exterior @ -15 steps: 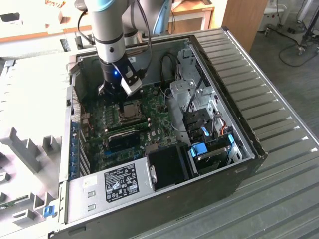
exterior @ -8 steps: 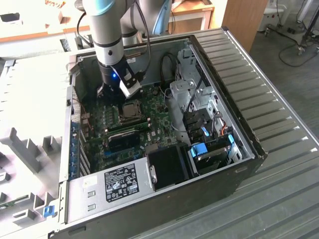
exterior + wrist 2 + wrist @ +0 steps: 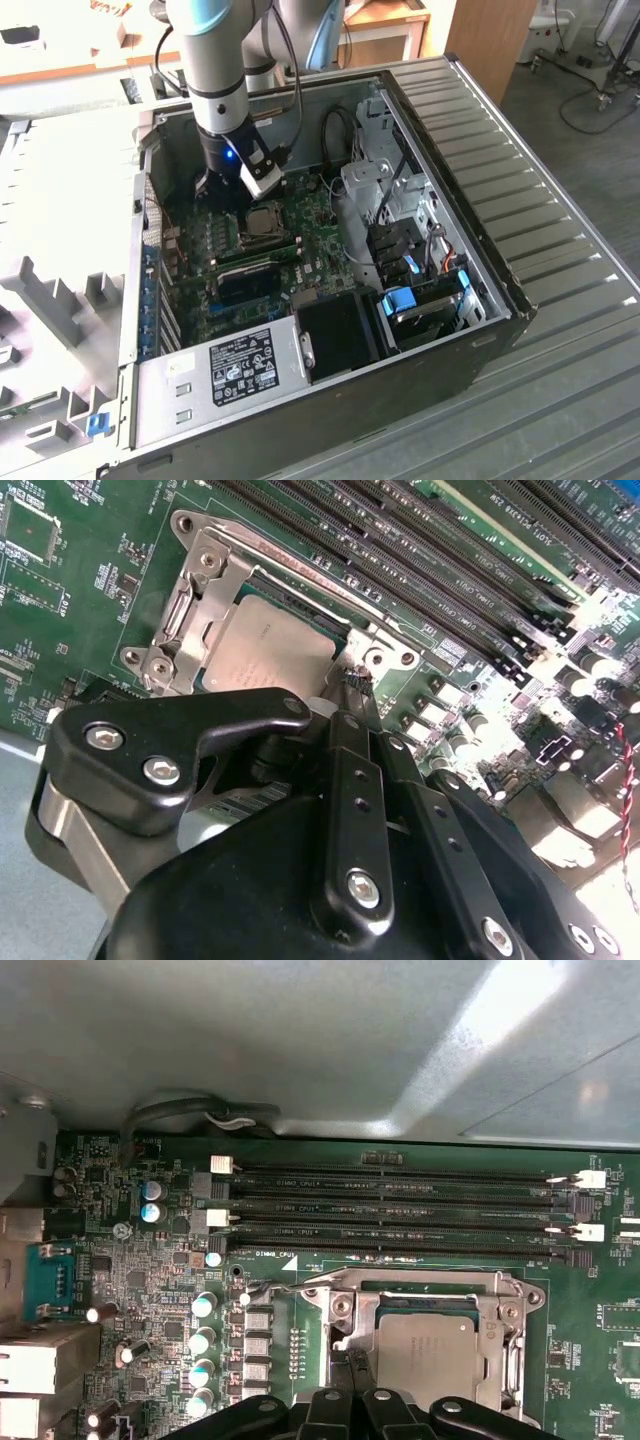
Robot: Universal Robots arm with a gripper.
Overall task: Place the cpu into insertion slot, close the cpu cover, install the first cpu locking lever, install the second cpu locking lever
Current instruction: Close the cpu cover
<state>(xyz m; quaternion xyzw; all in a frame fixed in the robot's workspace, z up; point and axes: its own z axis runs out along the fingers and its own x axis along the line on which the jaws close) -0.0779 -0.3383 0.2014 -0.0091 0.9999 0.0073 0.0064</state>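
Cpu (image 3: pixel 270 645) seated, cover (image 3: pixel 195 610) down

The cpu lies in the slot (image 3: pixel 420 1310) on the green board (image 3: pixel 130 1260), framed by the closed cover. The gripper (image 3: pixel 355 680) hovers at the slot's corner, fingers drawn together, holding nothing, inside the open case (image 3: pixel 470 250).

In insertion slot (image 3: pixel 420 1303): cpu (image 3: pixel 432 1348), cpu cover (image 3: pixel 503 1345) over its edges. Just beside: memory slots (image 3: pixel 400 1210). Close above slot: gripper (image 3: pixel 350 680). All inside computer case (image 3: pixel 480 200).
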